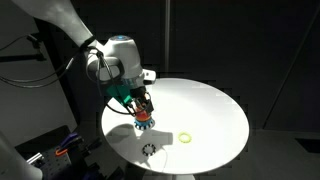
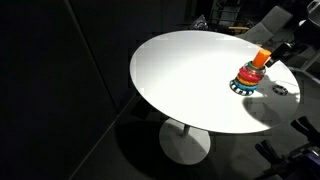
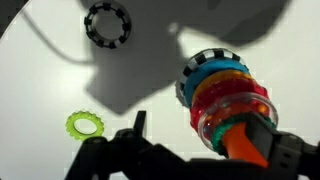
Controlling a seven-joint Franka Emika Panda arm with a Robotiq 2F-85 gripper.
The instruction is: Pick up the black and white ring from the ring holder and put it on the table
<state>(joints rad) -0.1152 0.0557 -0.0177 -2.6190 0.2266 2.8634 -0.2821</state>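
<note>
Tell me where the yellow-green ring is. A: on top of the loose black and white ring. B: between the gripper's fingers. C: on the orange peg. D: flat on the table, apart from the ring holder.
D: the yellow-green ring lies flat on the white table, clear of the ring holder.

The table [image 2: 180, 70] is free around the ring holder [image 2: 250, 75] (a yellow ring [image 1: 187, 137] and a dark ring [image 1: 150, 150] lie nearby).

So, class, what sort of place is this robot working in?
Probably a robotics lab or test room: a robot arm over a brightly lit round white table, dark surroundings, and a toy ring holder as the prop.
</note>
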